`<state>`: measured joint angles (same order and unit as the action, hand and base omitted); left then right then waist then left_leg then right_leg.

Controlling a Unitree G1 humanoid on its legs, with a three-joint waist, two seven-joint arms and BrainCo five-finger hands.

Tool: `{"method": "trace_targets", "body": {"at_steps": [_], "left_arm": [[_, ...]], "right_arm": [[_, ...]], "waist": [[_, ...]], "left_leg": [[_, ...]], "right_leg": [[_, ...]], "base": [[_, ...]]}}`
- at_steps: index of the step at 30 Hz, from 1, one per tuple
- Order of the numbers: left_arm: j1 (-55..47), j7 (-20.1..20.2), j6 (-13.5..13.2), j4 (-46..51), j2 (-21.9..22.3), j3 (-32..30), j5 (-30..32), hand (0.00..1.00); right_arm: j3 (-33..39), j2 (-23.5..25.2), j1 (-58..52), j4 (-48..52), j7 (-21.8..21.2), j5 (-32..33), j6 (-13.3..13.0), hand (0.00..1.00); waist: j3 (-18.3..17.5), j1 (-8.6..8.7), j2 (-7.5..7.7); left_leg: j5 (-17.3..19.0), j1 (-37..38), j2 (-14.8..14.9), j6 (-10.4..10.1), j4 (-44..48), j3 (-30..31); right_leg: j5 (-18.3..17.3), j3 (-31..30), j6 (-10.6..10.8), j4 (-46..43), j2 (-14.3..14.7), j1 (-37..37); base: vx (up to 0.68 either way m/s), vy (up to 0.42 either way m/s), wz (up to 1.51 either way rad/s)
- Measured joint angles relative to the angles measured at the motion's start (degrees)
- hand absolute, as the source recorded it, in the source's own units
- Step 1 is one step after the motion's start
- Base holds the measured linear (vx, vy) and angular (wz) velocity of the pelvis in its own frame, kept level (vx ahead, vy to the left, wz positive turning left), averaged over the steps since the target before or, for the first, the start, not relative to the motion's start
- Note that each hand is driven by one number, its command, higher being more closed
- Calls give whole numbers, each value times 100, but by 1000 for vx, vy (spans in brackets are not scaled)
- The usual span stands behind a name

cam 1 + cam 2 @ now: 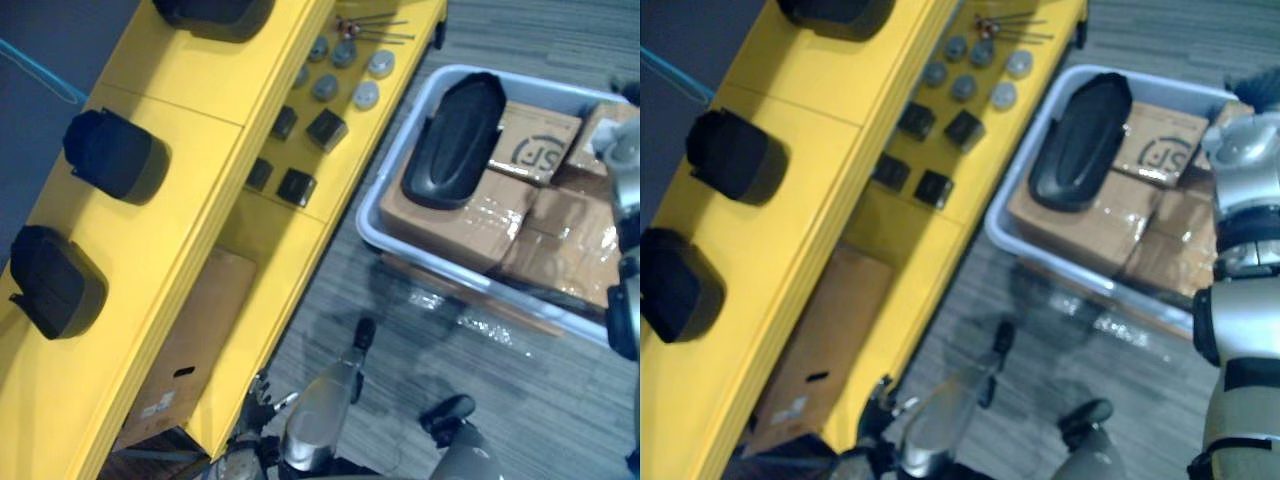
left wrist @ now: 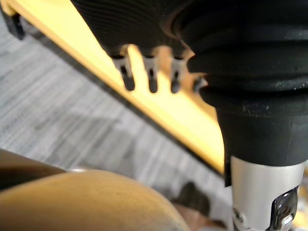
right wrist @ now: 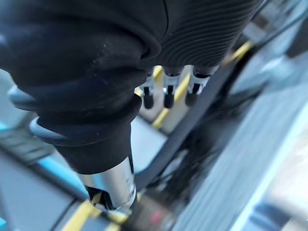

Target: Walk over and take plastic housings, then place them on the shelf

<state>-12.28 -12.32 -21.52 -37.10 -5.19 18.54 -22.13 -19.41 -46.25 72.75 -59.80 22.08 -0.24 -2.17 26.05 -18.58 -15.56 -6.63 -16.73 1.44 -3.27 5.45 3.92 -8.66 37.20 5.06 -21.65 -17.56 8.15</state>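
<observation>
Long black plastic housing [image 1: 455, 140] upper right, flat on cardboard boxes [image 1: 450, 230] in grey bin [image 1: 470, 275] — long axis up-frame, leaning right, yellow shelf [image 1: 180, 90] at left, left hand [image 2: 152, 77] and right hand [image 3: 167, 94] — fingers loose, empty.

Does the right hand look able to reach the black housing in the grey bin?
Probably yes: the housing lies uncovered atop the cardboard boxes, and the right hand hangs open, holding nothing.

The shelf [image 1: 180, 110] was bright yellow, the plastic housings [image 1: 110, 155] on it matte black, the bin [image 1: 372, 215] pale grey-blue, the cardboard boxes [image 1: 460, 220] brown under glossy tape, and the floor [image 1: 500, 400] grey with fine darker stripes.
</observation>
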Motion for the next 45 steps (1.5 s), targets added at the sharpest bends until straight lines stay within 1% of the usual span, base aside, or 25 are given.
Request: {"method": "trace_targets", "body": {"at_steps": [4, 6, 8, 9, 10, 11, 12, 15, 16, 19, 20, 21, 23, 24, 25, 27, 31, 32, 34, 36, 38, 40, 42, 44, 45], "left_arm": [[1, 16, -38, -36, 0, 0, 1, 0], [2, 34, -86, -100, -1, -12, 1, 0], [2, 47, -85, -145, -1, -31, 1, 0], [4, 90, -84, -153, -2, -56, 1, 0], [5, 137, -81, -162, -2, -91, 2, 0], [5, 141, -80, -176, -4, -129, 2, 0], [6, 146, -77, -189, -9, -215, 2, 0], [51, 163, -73, -191, -61, -230, 5, 0], [51, 162, -56, -193, -63, -231, 4, 0], [56, 159, 48, -195, -63, -233, 6, 0], [56, 158, 48, -194, -63, -236, 8, 0], [56, 153, 51, -193, -63, -244, 20, 0], [60, 135, 58, -190, -63, -257, 25, 0], [62, 130, 64, -192, -64, -259, 24, 0], [70, 121, 77, -200, -64, -263, 26, 0], [70, 121, 77, -204, -64, -263, 26, 0], [70, 121, 77, -233, -64, -264, 27, 0], [71, 121, 78, -234, -64, -264, 27, 0], [70, 121, 83, -235, -67, -277, 29, 0], [70, 126, 79, -232, -87, -300, 56, 0], [70, 131, 79, -234, -87, -383, 66, 0], [69, 130, 76, -232, -118, -461, 66, 0], [68, 129, 76, -230, -118, -487, 66, 0], [67, 129, 77, -208, -125, -502, 65, 0], [67, 129, 81, -199, -125, -502, 65, 0]], "right_arm": [[-306, 207, 1, 12, -390, -73, -172, 0], [-547, 284, 19, 12, -789, -116, -199, 0], [-757, 345, 75, 12, -1034, -191, -204, 0], [-926, 363, 148, 12, -1300, -283, -206, 0], [-1078, 374, 221, 10, -1529, -346, -206, 0], [-1132, 395, 241, 10, -1649, -394, -206, 0], [-1217, 445, 275, 10, -1839, -427, -208, 0], [-1369, 488, 283, -118, -2153, -502, -228, 0], [-1401, 535, 283, -200, -2299, -499, -211, 0], [-1476, 565, 283, -314, -2567, -474, -76, 0], [-1475, 571, 282, -353, -2601, -454, -8, 0], [-1471, 587, 282, -394, -2657, -452, 174, 0], [-1430, 616, 273, -509, -2804, -453, 657, 0], [-1398, 624, 259, -564, -2853, -449, 775, 0], [-991, 728, 55, -856, -3353, -390, 1624, 0], [-922, 747, 50, -863, -3363, -391, 1723, 0], [-812, 767, 0, -863, -3361, -394, 1733, 0], [-775, 769, -6, -863, -3398, -423, 1780, 0], [-659, 769, -30, -883, -3604, -534, 1876, 0], [-567, 775, -46, -919, -3995, -843, 1985, 0], [-536, 774, -46, -989, -4117, -920, 2020, 0], [-533, 759, -45, -1117, -4300, -1022, 2122, 0], [-535, 744, -45, -1171, -4472, -1111, 2177, 0], [-533, 639, -12, -1174, -4843, -1224, 2408, 0], [-534, 600, -2, -1174, -4958, -1256, 2468, 0]], "waist": [[0, -62, 0], [5, -157, 6], [11, -198, 16], [16, -259, 21], [25, -274, 34], [39, -282, 54], [71, -285, 98], [109, -310, 152], [114, -347, 159], [119, -420, 165], [123, -427, 171], [128, -432, 178], [145, -433, 202], [149, -434, 208], [160, -439, 224], [161, -439, 226], [161, -428, 230], [162, -427, 232], [153, -426, 268], [125, -402, 365], [134, -385, 440], [126, -367, 547], [104, -362, 599], [101, -353, 617], [101, -352, 617]], "left_leg": [[-1, -2, -27, -1, -7, 7], [-4, -3, -56, -5, -7, 35], [-6, -8, -74, -9, -7, 43], [-12, -29, -72, -17, -7, 46], [-25, -45, -74, -36, -21, 60], [-34, -38, -74, -48, -36, 72], [-54, -29, -75, -63, -69, 124], [-90, -47, -99, -91, -97, 202], [-92, -48, -93, -93, -97, 206], [-95, -67, -84, -97, -97, 205], [-95, -71, -84, -97, -97, 205], [-95, -79, -84, -98, -95, 206], [-105, -135, -78, -109, -87, 203], [-110, -139, -76, -108, -87, 204], [-115, -119, -57, -114, -88, 188], [-117, -110, -53, -117, -89, 183], [-129, -102, -49, -118, -93, 179], [-131, -93, -48, -119, -97, 172], [-132, -53, -46, -119, -118, 153], [-132, -19, -39, -118, -139, 112], [-132, 5, -33, -119, -149, 89], [-143, 64, -30, -119, -191, 47], [-143, 66, -23, -119, -194, 37], [-148, 67, 2, -116, -194, 34], [-151, 67, 3, -115, -195, 33]], "right_leg": [[-46, 14, 1, -127, -51, 17], [-120, 56, 13, -235, -113, 19], [-167, 63, 9, -315, -152, 38], [-191, 63, -11, -352, -160, 71], [-218, 84, -12, -394, -170, 85], [-236, 90, -11, -410, -172, 85], [-277, 116, -16, -459, -186, 85], [-379, 196, -32, -554, -236, 93], [-392, 200, -40, -569, -233, 99], [-394, 199, -43, -577, -225, 122], [-394, 199, -43, -576, -225, 125], [-394, 199, -43, -576, -225, 132], [-393, 191, -44, -588, -223, 194], [-393, 192, -45, -589, -222, 198], [-395, 176, -48, -594, -212, 197], [-399, 168, -55, -601, -210, 196], [-399, 160, -56, -615, -211, 197], [-399, 149, -56, -617, -212, 198], [-399, 105, -56, -618, -214, 200], [-398, 65, -57, -618, -213, 208], [-397, 49, -58, -616, -211, 205], [-391, 23, -59, -603, -208, 183], [-372, 14, -60, -573, -193, 181], [-323, 8, -64, -487, -144, 163], [-314, 7, -63, -479, -141, 161]], "base": [[-20, -26, 4], [-28, -29, 10], [-25, -21, 8], [-37, -33, 8], [-45, -47, 7], [-38, -42, 12], [-36, -51, 15], [-47, -43, 17], [-38, -42, 1], [-42, -35, -1], [-37, -16, 0], [-38, -13, -1], [-43, -15, -1], [-114, -56, -4], [-118, -56, -5], [-101, -39, -4], [-46, -13, -1], [-51, -14, -5], [-39, -12, -9], [-32, -16, -10], [-32, -14, -5], [-32, -15, -6], [-35, -12, -5], [-47, -8, -4], [-47, -3, -2]]}}
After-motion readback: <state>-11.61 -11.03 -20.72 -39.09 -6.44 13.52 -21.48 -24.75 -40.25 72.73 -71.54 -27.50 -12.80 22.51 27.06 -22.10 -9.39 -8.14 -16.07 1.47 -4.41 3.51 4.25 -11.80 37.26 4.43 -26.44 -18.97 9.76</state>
